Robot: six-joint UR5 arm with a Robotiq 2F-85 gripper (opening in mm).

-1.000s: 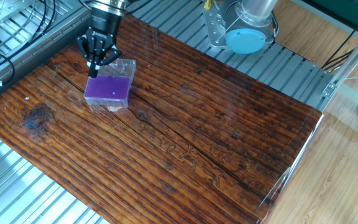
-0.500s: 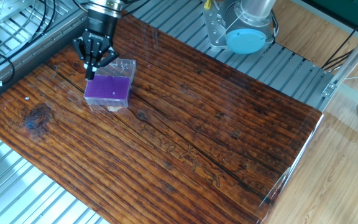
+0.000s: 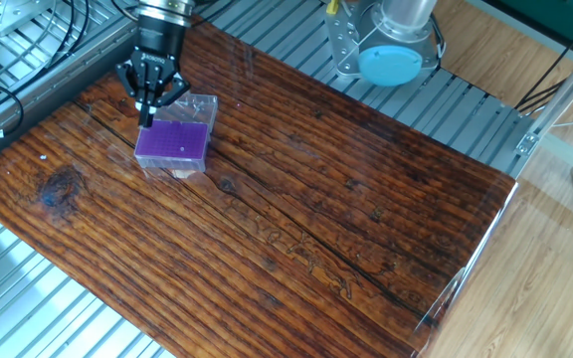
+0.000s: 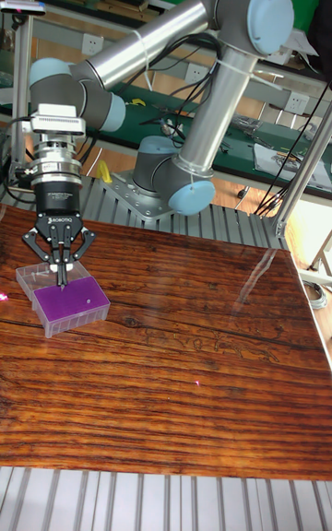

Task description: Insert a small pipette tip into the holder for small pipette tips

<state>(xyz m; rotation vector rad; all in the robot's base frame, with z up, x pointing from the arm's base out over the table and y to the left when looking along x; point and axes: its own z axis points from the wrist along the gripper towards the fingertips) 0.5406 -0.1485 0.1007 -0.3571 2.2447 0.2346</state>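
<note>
The holder for small pipette tips [image 3: 174, 142] [image 4: 66, 300] is a clear box with a purple holed top, standing on the far left part of the wooden table. My gripper [image 3: 147, 117] [image 4: 62, 278] hangs tilted over the holder's back left edge. Its fingers are pinched together. A thin sliver that looks like the small pipette tip [image 4: 62, 285] pokes out below them, just above the purple plate. It is too small to make out in the fixed view.
The holder's clear lid [image 3: 199, 106] lies open behind the purple plate. The arm's base [image 3: 386, 45] stands at the table's far edge. Cables [image 3: 28, 60] run along the metal frame at the left. The wooden tabletop [image 3: 316, 219] stretches to the right and front.
The gripper has shifted slightly left and to the front over the holder's edge, then held still. Its fingers stayed pinched. The holder has not moved.
</note>
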